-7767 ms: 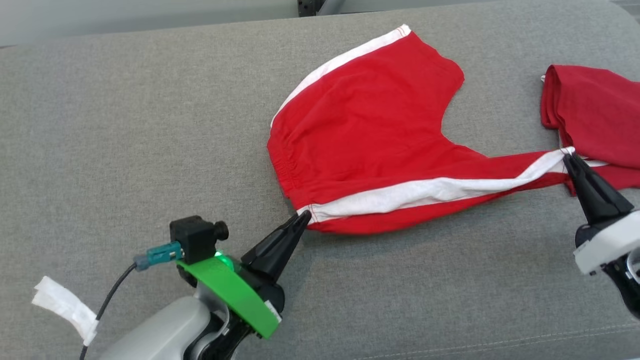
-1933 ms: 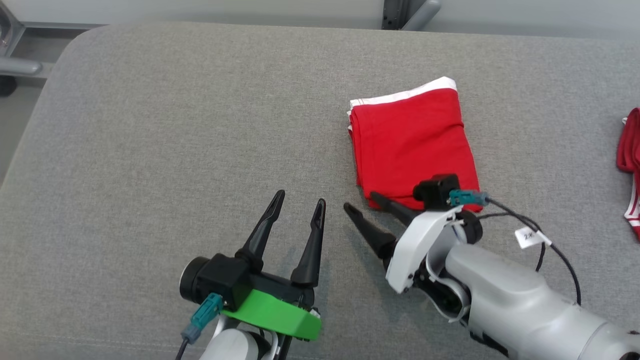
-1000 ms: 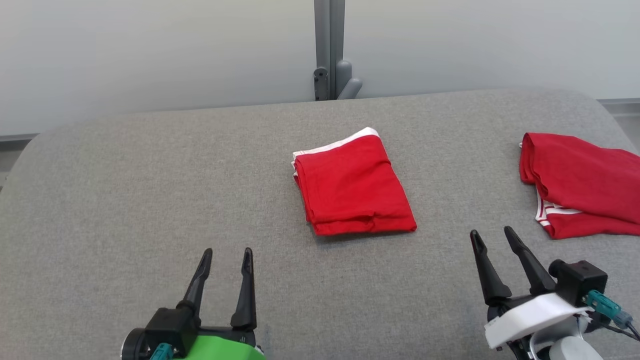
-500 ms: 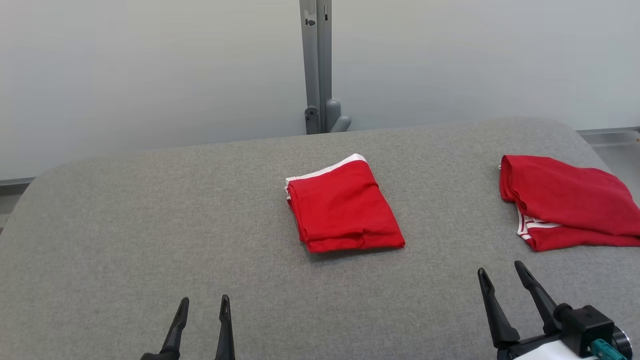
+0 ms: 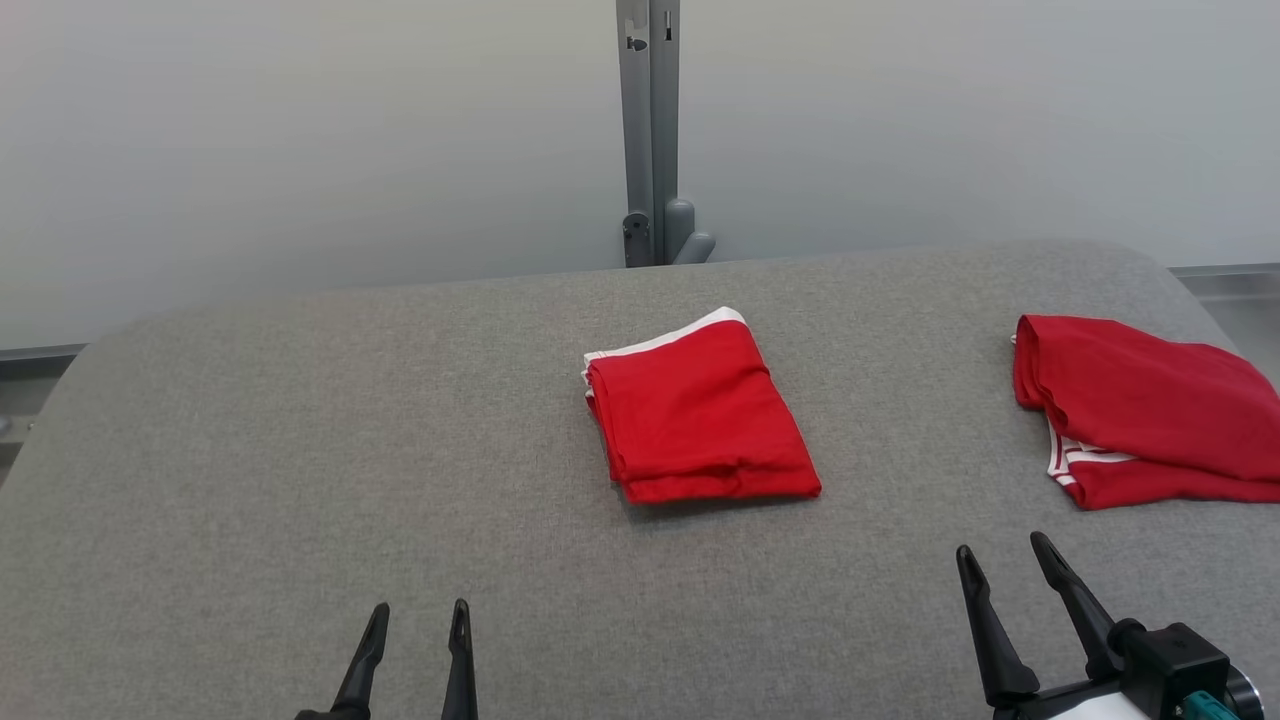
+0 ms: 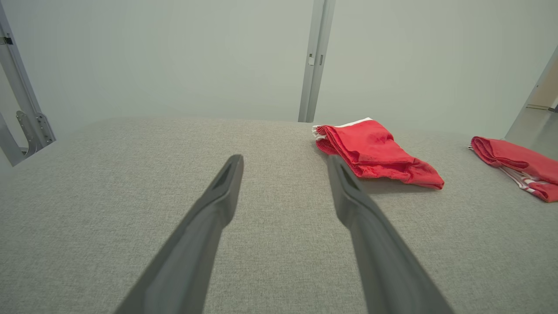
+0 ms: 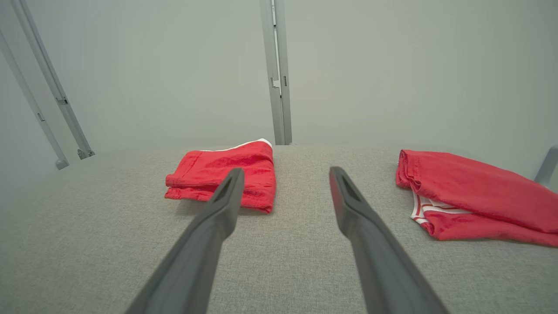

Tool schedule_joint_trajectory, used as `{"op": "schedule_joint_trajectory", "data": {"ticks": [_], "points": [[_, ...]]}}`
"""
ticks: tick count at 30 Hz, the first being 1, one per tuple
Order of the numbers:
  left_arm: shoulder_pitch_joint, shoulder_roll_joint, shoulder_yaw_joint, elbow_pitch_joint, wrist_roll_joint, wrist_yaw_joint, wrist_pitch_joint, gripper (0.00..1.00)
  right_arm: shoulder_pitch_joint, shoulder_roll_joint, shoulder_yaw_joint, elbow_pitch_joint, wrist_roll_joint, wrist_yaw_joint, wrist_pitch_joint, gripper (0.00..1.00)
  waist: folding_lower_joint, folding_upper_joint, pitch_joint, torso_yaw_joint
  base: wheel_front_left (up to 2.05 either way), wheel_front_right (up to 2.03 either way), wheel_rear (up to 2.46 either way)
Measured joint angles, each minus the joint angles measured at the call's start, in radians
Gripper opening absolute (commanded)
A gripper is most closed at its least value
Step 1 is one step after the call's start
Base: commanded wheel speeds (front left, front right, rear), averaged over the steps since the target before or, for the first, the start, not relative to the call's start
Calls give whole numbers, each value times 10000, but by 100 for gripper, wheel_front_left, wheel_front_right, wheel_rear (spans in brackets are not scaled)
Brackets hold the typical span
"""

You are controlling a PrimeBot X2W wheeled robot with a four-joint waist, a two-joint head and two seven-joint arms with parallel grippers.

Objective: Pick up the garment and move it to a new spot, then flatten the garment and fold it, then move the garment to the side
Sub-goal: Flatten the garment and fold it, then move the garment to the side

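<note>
Red folded garment point(image 5: 700, 415); second garment point(image 5: 1140, 405); left tool point(image 5: 420, 606), right tool point(image 5: 1002, 545) spread.

The left gripper point(image 5: 420, 608) sits on the robot's side of the folded red shorts point(image 5: 700, 415), off to their left and well apart, its two dark fingers parted and empty. The right gripper point(image 5: 1002, 546) mirrors it off to the shorts' right, fingers likewise spread, holding nothing.

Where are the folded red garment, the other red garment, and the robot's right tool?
folded red garment point(image 5: 700, 415): head view, middle of its top layer.
other red garment point(image 5: 1140, 400): head view, its red upper surface.
right tool point(image 5: 1001, 548): head view, midway between its fingertips.
</note>
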Motion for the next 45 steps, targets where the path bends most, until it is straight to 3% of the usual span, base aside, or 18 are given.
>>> {"op": "schedule_joint_trajectory", "data": {"ticks": [31, 39, 45], "points": [[-314, 0, -355, -8, 174, 2, 0, 100, -567, -79, 203, 560, 583, 0, 0, 100, 0, 0, 571, 365, 0, 0, 0], [-611, -2, -575, -117, 165, -17, 0, 100, -2108, -270, 569, 2408, 2433, 0, 0, 100, 0, 0, 985, 675, 0, 0, 0], [-1016, 0, -729, -148, 111, -127, 0, 100, -3911, -972, 1453, 4073, 4232, 0, 0, 100, 0, 0, 1424, 981, 0, 0, 0]]}}
